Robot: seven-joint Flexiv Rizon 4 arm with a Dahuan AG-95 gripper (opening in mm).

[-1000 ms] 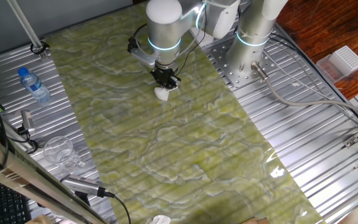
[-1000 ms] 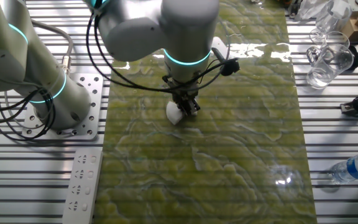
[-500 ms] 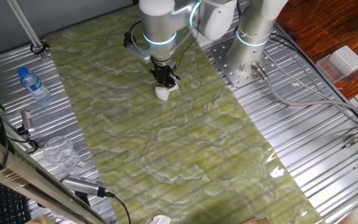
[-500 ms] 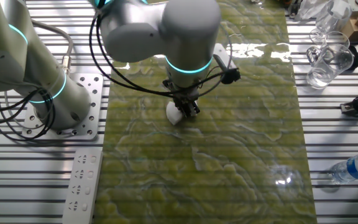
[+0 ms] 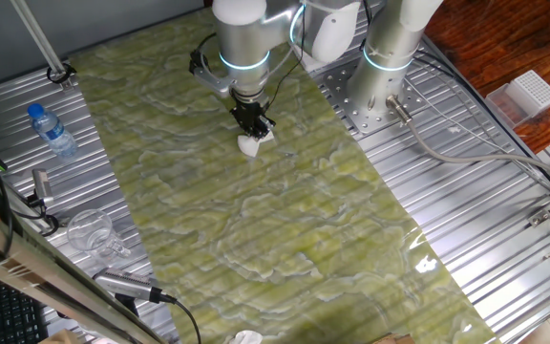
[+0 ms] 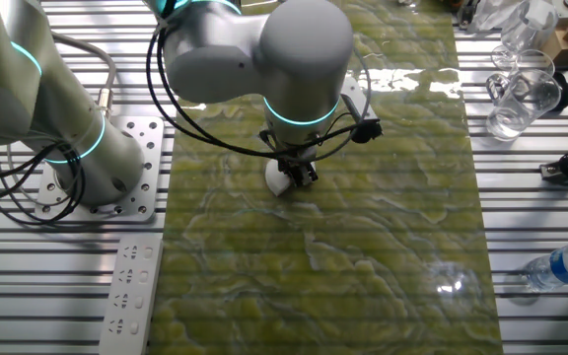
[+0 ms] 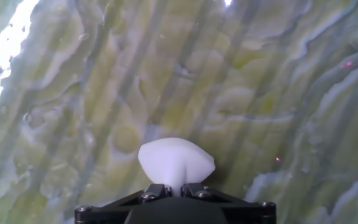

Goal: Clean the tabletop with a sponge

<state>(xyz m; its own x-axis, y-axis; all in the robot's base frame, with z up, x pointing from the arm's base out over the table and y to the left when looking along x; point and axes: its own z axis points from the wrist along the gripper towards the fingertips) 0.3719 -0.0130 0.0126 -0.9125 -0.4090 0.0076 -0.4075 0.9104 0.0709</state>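
The relation that matters is between the sponge [image 7: 176, 163] and the desk [image 5: 285, 220] beneath it. The sponge sticks out sideways from the tips of the claw [image 5: 254, 128], across the line of the fingers, so wherever the claw moves, the sponge goes with it. In the hand view the white block bulges out to one side of the two finger ends, pinched at its near end and swelling wider beyond them, which reads as the claw narrowed down on soft material and holding it firmly.

From both fixed views the claw [image 6: 295, 174] points down at the desk [image 6: 383, 256], and the sponge [image 5: 249, 144] sits between its fingertips, sticking out to the side. The sponge [image 6: 277, 178] looks to be touching the glossy sheet or very nearly so; whether it is pressed hard against it, I cannot tell.

Since there is only one arm, nothing needs choosing there. Most of the veined surface stretches away from the claw toward the end opposite the arm's base, with narrower strips to either side. A wiping stroke would likely sweep into that long open stretch, and it depends on keeping the sponge flat on the desk so the fingertips do not scrape the sheet.
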